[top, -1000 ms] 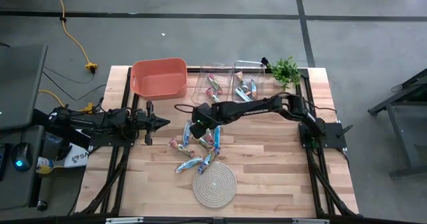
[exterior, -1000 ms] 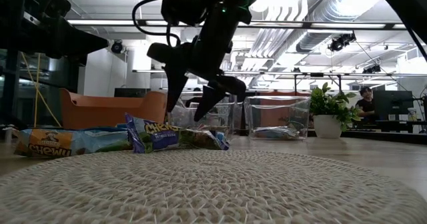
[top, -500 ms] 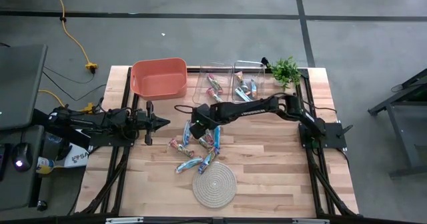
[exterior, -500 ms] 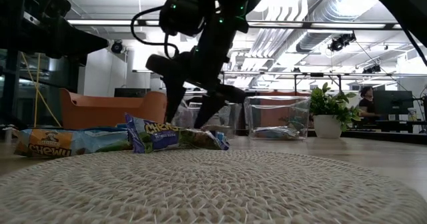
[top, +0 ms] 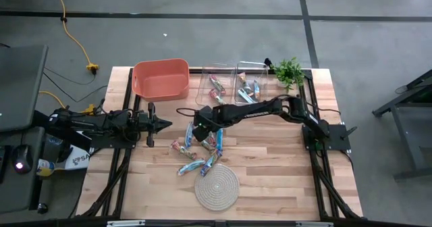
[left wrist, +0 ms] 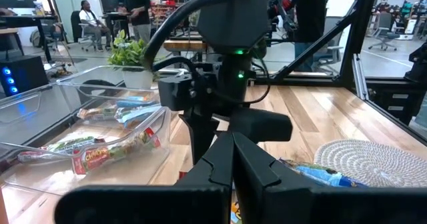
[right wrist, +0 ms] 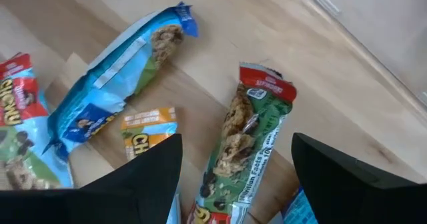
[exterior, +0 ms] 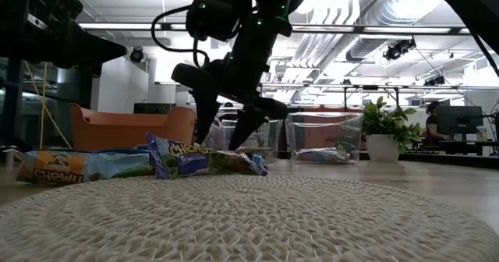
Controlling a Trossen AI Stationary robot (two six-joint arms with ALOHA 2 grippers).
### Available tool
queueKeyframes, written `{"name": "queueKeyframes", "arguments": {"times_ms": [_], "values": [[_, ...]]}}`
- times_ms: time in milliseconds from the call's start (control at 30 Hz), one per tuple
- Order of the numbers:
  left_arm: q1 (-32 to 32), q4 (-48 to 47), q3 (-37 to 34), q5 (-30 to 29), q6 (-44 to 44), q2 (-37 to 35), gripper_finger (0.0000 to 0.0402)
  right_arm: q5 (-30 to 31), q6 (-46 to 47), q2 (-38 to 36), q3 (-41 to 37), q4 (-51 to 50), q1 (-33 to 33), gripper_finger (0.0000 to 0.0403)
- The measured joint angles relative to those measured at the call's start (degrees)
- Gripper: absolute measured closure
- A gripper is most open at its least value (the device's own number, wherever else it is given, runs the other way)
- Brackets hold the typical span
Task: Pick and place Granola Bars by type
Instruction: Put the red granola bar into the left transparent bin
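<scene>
Several shiny-wrapped granola bars (top: 202,149) lay unsorted mid-table, others already in two clear plastic bins (top: 233,86) at the far edge; the right gripper (top: 196,136) hovered open-jawed over a red-and-green bar (right wrist: 241,144), while the left gripper (top: 164,124) waited at left, closed and empty.

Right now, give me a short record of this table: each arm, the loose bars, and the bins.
right gripper: fingers open, low over the loose bars, straddling a green-and-red bar
left gripper: shut, waiting at the table's left side
loose bars: scattered mid-table beside the rope mat
clear bins: two, each with bars inside
orange bin: empty
</scene>
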Motion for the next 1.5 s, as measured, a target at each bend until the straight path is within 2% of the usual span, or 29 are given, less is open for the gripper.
{"name": "queueKeyframes", "arguments": {"times_ms": [500, 700, 933, 1133, 1333, 1500], "values": [[0.01, 0.01, 0.01, 0.0, 0.0, 0.0, 0.0401, -0.1, -3.91, -0.09, 11.31, -6.68, 2.6, 0.0137], [0.02, 0.0, 0.01, 0.0, 0.0, 0.0, 0.0401, -0.28, 0.86, -0.27, 13.76, -9.68, 6.46, 0.0137], [0.02, 0.02, 0.0, -0.02, 0.0, 0.0, 0.0401, 8.78, 7.65, -0.26, 11.29, -11.36, 9.77, 0.0137], [0.0, 0.02, 0.0, -0.02, -0.01, 0.01, 0.0401, 13.08, 13.55, -0.2, 5.53, -10.28, 9.39, 0.0137], [0.01, 0.0, 0.01, -0.02, 0.0, 0.01, 0.0401, 12.27, 15.72, -0.19, -0.64, -2.5, 9.12, 0.0137], [0.02, 0.02, 0.0, 0.0, 0.0, 0.0, 0.0401, 11.94, 16.29, -0.16, -3.69, -0.31, 8.79, 0.0137]]}}
